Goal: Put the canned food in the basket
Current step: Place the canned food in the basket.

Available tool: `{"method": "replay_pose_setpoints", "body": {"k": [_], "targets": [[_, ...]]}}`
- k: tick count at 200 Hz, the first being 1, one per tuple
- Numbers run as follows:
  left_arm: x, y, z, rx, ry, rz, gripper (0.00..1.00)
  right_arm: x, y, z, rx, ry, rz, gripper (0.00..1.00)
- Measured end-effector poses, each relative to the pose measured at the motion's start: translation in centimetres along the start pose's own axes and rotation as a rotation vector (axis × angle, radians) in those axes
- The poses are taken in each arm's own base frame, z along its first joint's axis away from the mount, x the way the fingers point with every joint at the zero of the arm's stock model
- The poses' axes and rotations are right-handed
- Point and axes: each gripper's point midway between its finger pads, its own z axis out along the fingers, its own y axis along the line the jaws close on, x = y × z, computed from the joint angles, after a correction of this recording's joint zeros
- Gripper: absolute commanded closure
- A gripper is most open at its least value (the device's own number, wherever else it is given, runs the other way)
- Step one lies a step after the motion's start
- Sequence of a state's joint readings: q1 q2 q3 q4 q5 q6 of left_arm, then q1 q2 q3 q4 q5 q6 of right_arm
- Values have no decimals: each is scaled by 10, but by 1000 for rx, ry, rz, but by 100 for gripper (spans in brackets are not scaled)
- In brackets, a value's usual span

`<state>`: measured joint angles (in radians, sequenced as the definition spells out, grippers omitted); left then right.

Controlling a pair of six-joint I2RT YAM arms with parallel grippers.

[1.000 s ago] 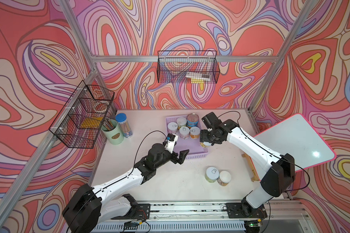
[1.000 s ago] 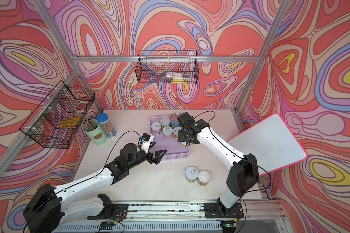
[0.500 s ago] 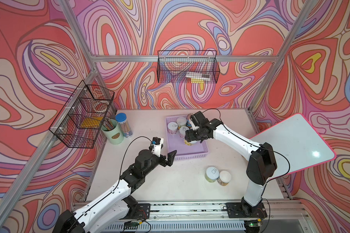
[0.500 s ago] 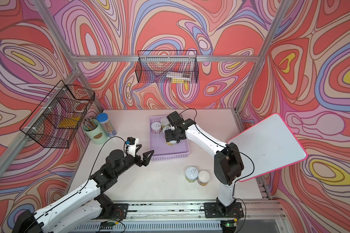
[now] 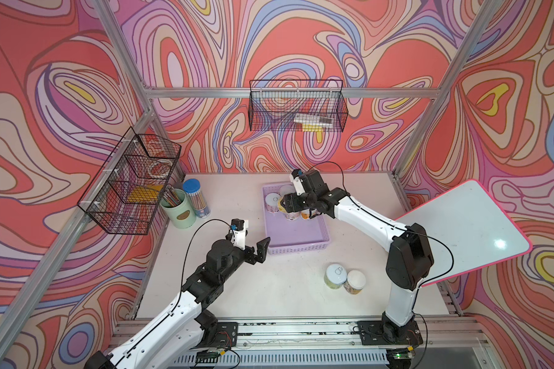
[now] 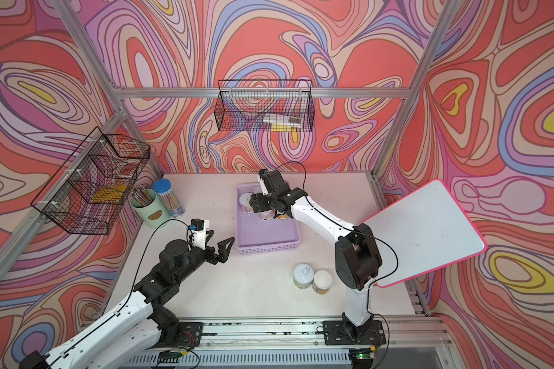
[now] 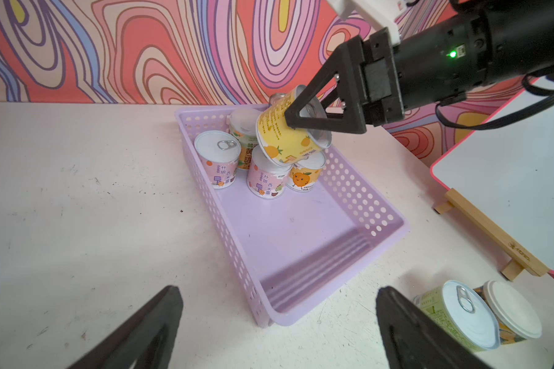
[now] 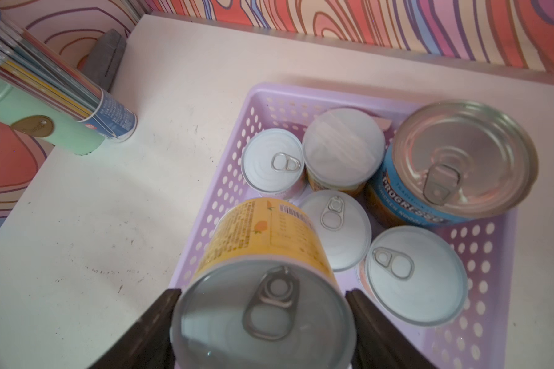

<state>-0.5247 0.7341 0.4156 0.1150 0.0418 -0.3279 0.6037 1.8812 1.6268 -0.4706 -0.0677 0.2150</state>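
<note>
Lilac basket (image 7: 301, 242) far-centre, five cans crowding its far end; right gripper (image 8: 263, 306) clamps a yellow can (image 7: 285, 137), tilted over them — I'd bring it nearer over bare floor, level it, then release; left gripper (image 7: 277, 297) gapes wide, empty; two cans (image 5: 344, 281) on the table, near-right.

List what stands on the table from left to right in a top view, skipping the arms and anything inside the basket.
mint-green pen cup → blue-lidded pencil jar → lilac basket → green-label can → plain-lidded can → tilted whiteboard
</note>
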Motion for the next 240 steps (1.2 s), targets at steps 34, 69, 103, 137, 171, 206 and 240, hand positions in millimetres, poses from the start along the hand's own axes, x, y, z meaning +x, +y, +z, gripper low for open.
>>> {"method": "replay_pose_setpoints", "body": {"k": [34,69,103,137,171,206,240], "targets": [[-3,20,0,-31,0,-68,1,-10,8,8,-38,0,-150,100],[-1,36,4,-33,19,-150,1,-8,11,9,-58,38,-323,100],[1,46,11,-10,36,-225,1,-13,19,8,-95,69,-454,100],[-7,55,18,16,22,-281,1,-18,26,19,-142,79,-532,100],[-22,61,25,43,-8,-311,1,-3,25,34,-166,138,-569,100],[-41,62,35,74,-28,-317,1,6,23,46,-176,177,-584,100],[-61,60,40,113,-73,-319,1,13,24,55,-174,202,-596,100]]}}
